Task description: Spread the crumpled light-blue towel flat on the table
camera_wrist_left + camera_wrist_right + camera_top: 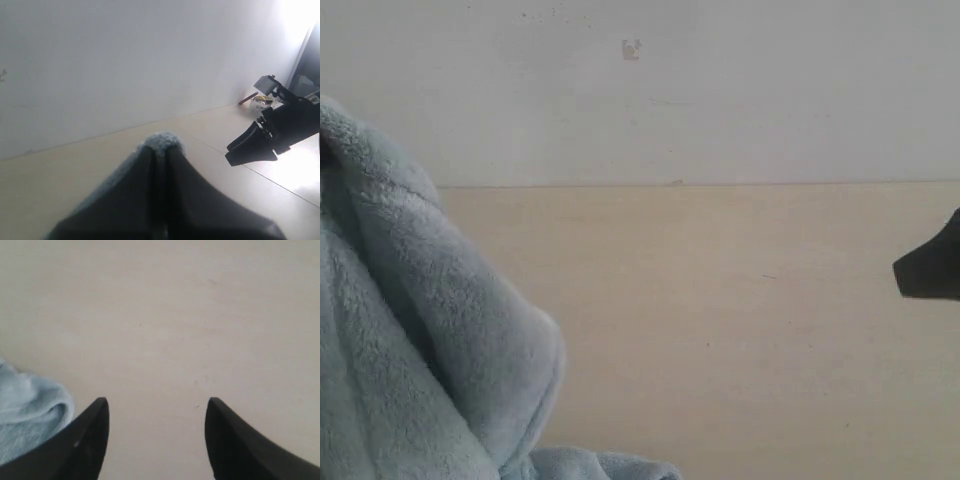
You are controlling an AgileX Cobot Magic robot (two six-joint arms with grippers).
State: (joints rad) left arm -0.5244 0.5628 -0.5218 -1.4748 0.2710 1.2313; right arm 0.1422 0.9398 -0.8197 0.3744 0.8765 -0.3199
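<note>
1. The towel (430, 330) fills the 8 o'clock side of the exterior view. It is raised off the worktop (740, 320) in a thick, folded drape, and a little more of it trails out at about 6 o'clock.
2. The left gripper (161, 152) has its fingers pressed together on a tuft of the towel, with pale pile poking out just past the tips. It is clamped on the cloth, and I'd judge it is what holds the drape up.
3. The right gripper (157, 402) hovers over bare worktop with its fingers wide apart and nothing between them. In the exterior view only its dark tip shows, at 3 o'clock, well apart from the towel. Its own camera catches a rumpled bit of towel lying on the worktop near one finger, not touching it.
4. To my eye the job is at an early stage. One spot on the towel is gripped, but I cannot tell whether it is a corner or an edge, as no hem or label shows. Nothing lies flat yet.
5. What seems left is a second hold for the free gripper, a stretch between the two, and then laying the cloth down smooth.
</note>
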